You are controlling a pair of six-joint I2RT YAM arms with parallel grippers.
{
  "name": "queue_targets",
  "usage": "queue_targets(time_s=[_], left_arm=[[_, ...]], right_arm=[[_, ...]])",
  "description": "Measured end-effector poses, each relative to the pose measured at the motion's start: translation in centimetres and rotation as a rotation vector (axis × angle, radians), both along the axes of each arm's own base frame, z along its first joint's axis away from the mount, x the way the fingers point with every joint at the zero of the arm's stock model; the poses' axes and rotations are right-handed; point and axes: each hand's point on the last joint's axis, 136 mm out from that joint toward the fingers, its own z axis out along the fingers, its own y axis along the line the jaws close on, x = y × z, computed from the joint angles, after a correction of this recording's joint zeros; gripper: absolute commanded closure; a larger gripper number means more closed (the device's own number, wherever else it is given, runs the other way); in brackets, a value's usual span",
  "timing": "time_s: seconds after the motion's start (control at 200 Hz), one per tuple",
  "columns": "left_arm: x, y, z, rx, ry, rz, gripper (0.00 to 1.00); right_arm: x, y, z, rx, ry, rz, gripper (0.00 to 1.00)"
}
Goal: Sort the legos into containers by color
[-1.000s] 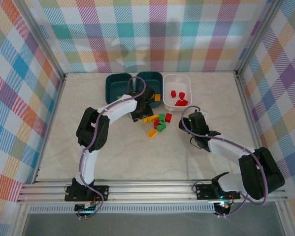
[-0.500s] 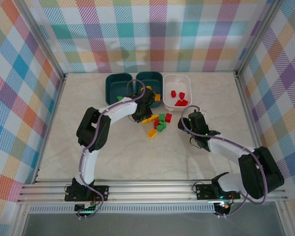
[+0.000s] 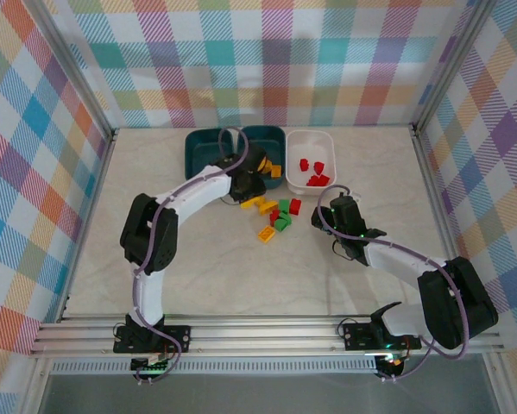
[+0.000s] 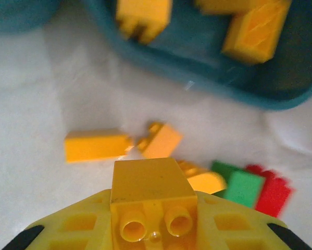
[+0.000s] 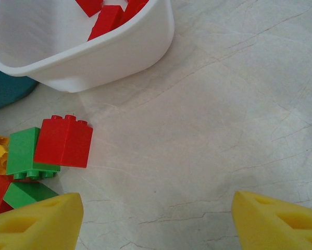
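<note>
From above we cannot make out what the left gripper (image 3: 248, 171) carries. Its wrist covers the near rim of the middle teal tub (image 3: 271, 136) at the table's (image 3: 198, 267) far edge, and its arm crosses a corner of the left teal tub (image 3: 202, 148). The left wrist view settles it: the fingers are clamped on a yellow brick (image 4: 148, 179), studs toward the camera, just short of the middle tub's near wall. The yellow legos in that tub (image 4: 254, 31) are cut off by the frame's top edge, and the red and green pieces at the right are blurred. The right gripper (image 5: 158, 224) stands apart with nothing between its fingers, over bare table near the white tub (image 5: 93, 57). That tub's far side is cut off, and red legos (image 5: 106, 21) lie in it. A red brick (image 5: 63, 141) touches a green brick (image 5: 23, 153) at the edge of the loose legos (image 3: 275, 216) near the table's middle. A second ago the left gripper was over that pile with wider jaws. It has since closed and drawn toward the far edge. The right arm has not moved.
</note>
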Motion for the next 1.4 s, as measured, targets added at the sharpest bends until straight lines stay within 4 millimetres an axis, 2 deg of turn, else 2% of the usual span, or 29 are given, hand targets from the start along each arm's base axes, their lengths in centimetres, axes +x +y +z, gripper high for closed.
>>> queue_targets(time_s=[0.095, 0.13, 0.23, 0.34, 0.445, 0.54, 0.595, 0.68, 0.755, 0.805, 0.96, 1.13, 1.235, 1.4], left_arm=[[3.4, -0.1, 3.2, -0.032, -0.078, -0.001, 0.79], [5.2, -0.3, 4.5, -0.046, -0.114, 0.003, 0.79], [9.2, -1.2, 6.3, -0.071, -0.191, -0.006, 0.77], [11.9, -1.8, 5.5, -0.07, -0.204, -0.022, 0.73], [12.7, -2.7, 3.0, -0.07, -0.166, -0.045, 0.72], [12.4, -2.8, 0.6, -0.067, -0.108, -0.055, 0.68], [12.2, -2.8, -0.2, -0.066, -0.085, -0.061, 0.55], [11.8, -2.8, -0.5, -0.07, -0.066, -0.076, 0.29], [11.8, -3.0, -0.2, -0.077, -0.07, -0.087, 0.15], [11.6, -3.2, 0.0, -0.072, -0.073, -0.098, 0.1], [8.6, -1.6, 1.0, -0.021, -0.054, -0.105, 0.1], [4.0, 1.2, 1.9, 0.037, -0.029, -0.068, 0.2], [2.2, 2.1, 0.4, 0.076, 0.011, -0.065, 0.25], [0.1, 2.0, -3.1, 0.131, 0.088, -0.111, 0.29]], right_arm=[[0.0, 0.0, 0.0, 0.001, 0.001, -0.001, 0.25], [0.0, 0.0, -0.1, 0.001, 0.002, -0.001, 0.25], [0.0, 0.0, 0.0, 0.001, 0.001, -0.002, 0.25], [0.0, 0.0, 0.0, 0.0, 0.001, -0.002, 0.25], [0.0, 0.0, 0.0, 0.0, 0.001, -0.002, 0.25], [0.0, 0.0, 0.0, 0.0, 0.0, -0.002, 0.24], [0.1, 0.0, 0.0, 0.001, 0.0, -0.002, 0.24], [0.1, 0.0, 0.1, 0.001, -0.001, -0.002, 0.23], [0.1, 0.0, 0.1, 0.002, -0.002, -0.001, 0.23], [0.1, 0.0, 0.1, 0.002, -0.002, -0.002, 0.23], [0.0, 0.1, 0.1, 0.003, 0.002, 0.001, 0.23], [0.0, 0.3, -0.3, 0.007, 0.017, 0.011, 0.23], [-0.1, 0.5, -0.8, 0.009, 0.034, 0.02, 0.23], [-0.1, 0.7, -1.0, 0.011, 0.04, 0.025, 0.23]])
